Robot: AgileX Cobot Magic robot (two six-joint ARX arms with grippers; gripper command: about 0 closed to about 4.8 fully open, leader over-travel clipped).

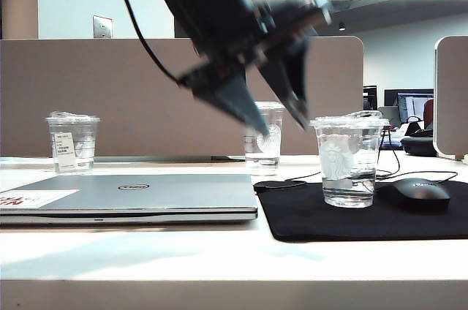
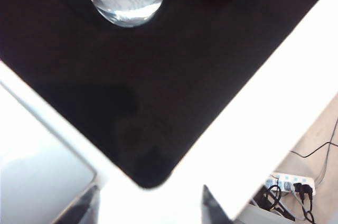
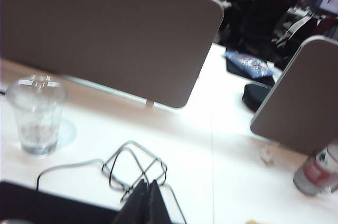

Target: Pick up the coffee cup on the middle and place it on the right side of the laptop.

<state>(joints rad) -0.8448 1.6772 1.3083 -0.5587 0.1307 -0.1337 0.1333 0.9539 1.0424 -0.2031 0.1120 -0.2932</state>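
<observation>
Clear crinkly-lidded coffee cup (image 1: 349, 160) sat on the matte black mouse pad (image 1: 307, 215) beside the flat silver laptop (image 1: 146, 194). Left gripper (image 1: 274, 116) hung to the left of the cup, jaws apart, empty. Right gripper (image 3: 147, 203) pinched closed, empty too

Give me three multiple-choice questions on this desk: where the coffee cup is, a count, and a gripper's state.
1. Where does the coffee cup stand? A on the floor; B on the black mouse pad; C in a gripper.
2. How many clear cups are on the table? A two; B four; C three.
3. The right gripper is: A shut; B open; C holding a cup.
B: it stands on the pad, right of the laptop, the open left gripper above the pad. C: two others stand behind. A: its fingers meet, above a cable.
</observation>
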